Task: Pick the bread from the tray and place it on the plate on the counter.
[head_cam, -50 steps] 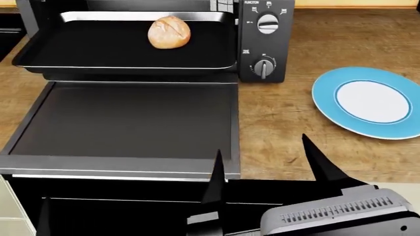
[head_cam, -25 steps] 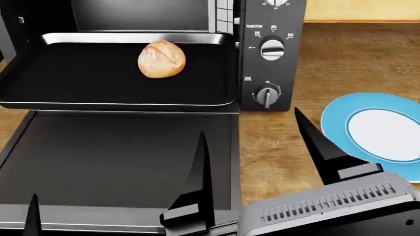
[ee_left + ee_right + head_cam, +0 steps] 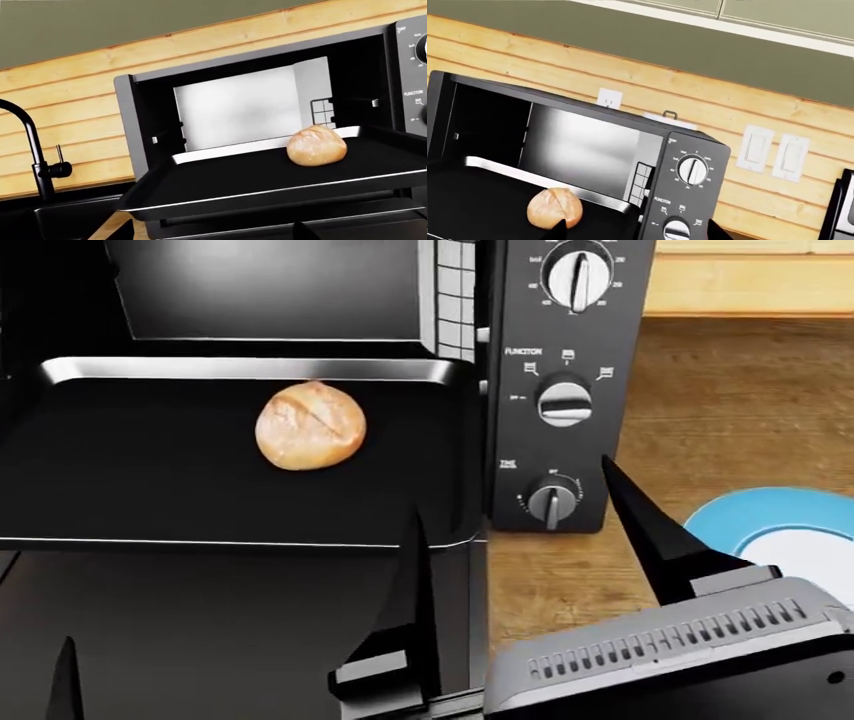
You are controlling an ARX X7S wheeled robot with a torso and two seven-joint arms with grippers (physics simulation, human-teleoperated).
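The bread (image 3: 311, 427) is a golden-brown roll lying on the black tray (image 3: 134, 480), which sticks out of the open oven. My right gripper (image 3: 510, 485) is open and empty. It hovers over the oven door, short of the tray's front right corner, with one finger (image 3: 638, 525) in front of the control panel. The right wrist view shows the bread (image 3: 554, 207) on the tray (image 3: 474, 200) ahead of that gripper (image 3: 637, 232). My left gripper (image 3: 63, 675) shows only one fingertip at the lower left. Its wrist view shows the bread (image 3: 316, 145) and tray (image 3: 253, 175). The blue-rimmed plate (image 3: 721, 515) lies on the counter (image 3: 747, 410), partly hidden by my right gripper.
The oven's flat dark glass door (image 3: 200, 620) lies open below the tray. The oven's control panel (image 3: 567, 400) with knobs stands between tray and plate. A black faucet (image 3: 27, 145) and sink are left of the oven. Wall switches (image 3: 774, 152) sit on the wooden backsplash.
The head view has moved closer to the oven, so the tray and bread sit lower and larger and the plate has slid toward the right edge. My right gripper stays open, a little further forward.
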